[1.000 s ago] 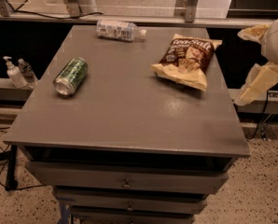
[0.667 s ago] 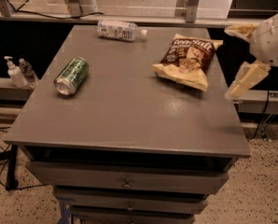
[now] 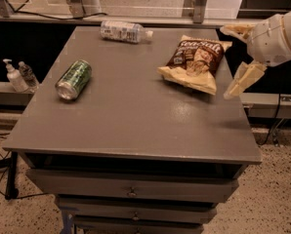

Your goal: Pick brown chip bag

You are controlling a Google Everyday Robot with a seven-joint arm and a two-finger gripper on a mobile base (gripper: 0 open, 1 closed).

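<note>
Hovering at the right edge of the surface (image 3: pixel 135 123), my claw (image 3: pixel 227 62) is spread wide and empty, the bag (image 3: pixel 193 62) lying untouched just to its left, so closing in, gripping and lifting all remain.

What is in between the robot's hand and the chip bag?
Nothing visible. The open gripper hangs by the table's right edge, just beside the brown chip bag. The green can and plastic bottle lie off to the left.
</note>
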